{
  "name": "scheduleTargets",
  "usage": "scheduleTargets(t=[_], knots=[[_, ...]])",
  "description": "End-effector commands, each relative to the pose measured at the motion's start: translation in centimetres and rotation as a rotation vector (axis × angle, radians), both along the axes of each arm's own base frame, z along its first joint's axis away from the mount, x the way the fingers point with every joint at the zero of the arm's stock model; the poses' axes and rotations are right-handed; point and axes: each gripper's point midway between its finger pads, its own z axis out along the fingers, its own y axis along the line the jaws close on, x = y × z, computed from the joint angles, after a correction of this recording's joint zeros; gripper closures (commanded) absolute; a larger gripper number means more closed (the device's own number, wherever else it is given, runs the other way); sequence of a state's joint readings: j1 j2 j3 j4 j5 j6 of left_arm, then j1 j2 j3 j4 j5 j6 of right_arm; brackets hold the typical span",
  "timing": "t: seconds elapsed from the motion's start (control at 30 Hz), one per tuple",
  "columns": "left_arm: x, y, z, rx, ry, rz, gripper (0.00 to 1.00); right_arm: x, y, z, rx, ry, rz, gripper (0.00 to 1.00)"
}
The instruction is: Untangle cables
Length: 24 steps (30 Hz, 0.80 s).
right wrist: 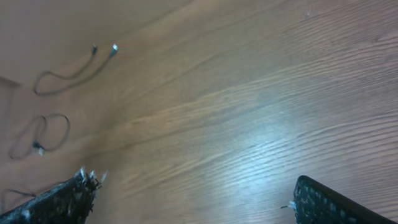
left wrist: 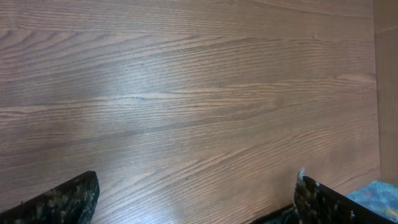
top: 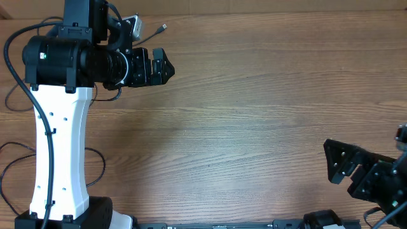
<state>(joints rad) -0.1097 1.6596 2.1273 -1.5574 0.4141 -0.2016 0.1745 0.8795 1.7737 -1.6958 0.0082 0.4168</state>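
Observation:
In the right wrist view, three thin black cables lie apart at the far left. One is a cord with two small plug ends (right wrist: 67,73), one is a loop (right wrist: 45,133), and one is cut off by the bottom-left edge (right wrist: 11,195). In the overhead view a thin cord with a silvery plug (top: 163,27) pokes out from behind the left arm at the back edge. My left gripper (top: 166,65) (left wrist: 196,182) is open and empty over bare wood. My right gripper (top: 331,162) (right wrist: 193,182) is open and empty at the front right, far from the cables.
The wooden table (top: 254,114) spreads between the two arms. The left arm's white column (top: 57,146) stands at the left, with thin black loops (top: 96,166) on the table beside it. The table's right edge (left wrist: 377,93) shows in the left wrist view.

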Motion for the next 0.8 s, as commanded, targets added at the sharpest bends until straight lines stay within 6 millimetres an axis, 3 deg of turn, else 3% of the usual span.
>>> scheduleTargets(t=[0.0, 0.13, 0.3, 0.33, 0.4, 0.63, 0.77], knots=[[-0.4, 0.0, 0.8, 0.009, -0.036, -0.019, 0.00, 1.0, 0.1, -2.0, -0.106, 0.034, 0.084, 0.00], [-0.3, 0.0, 0.8, 0.009, -0.036, -0.019, 0.00, 3.8, 0.1, -4.4, -0.195, -0.071, 0.146, 0.00], [-0.3, 0.0, 0.8, 0.009, -0.036, -0.019, 0.00, 5.3, 1.2, -8.0, -0.253, -0.242, 0.248, 0.00], [-0.4, 0.0, 0.8, 0.009, -0.036, -0.019, 0.01, 5.9, 1.6, -10.0, -0.298, -0.374, 0.284, 0.00], [-0.4, 0.0, 0.8, 0.009, -0.036, -0.019, 0.00, 6.5, 1.5, -11.2, -0.308, -0.484, 0.262, 0.00], [-0.4, 0.0, 0.8, 0.009, -0.036, -0.019, 0.00, 8.6, 2.7, -14.1, -0.389, -0.789, 0.305, 0.00], [-0.4, 0.0, 0.8, 0.009, -0.036, -0.019, 0.00, 9.3, 3.4, -14.7, -0.429, -0.921, 0.336, 0.00]])
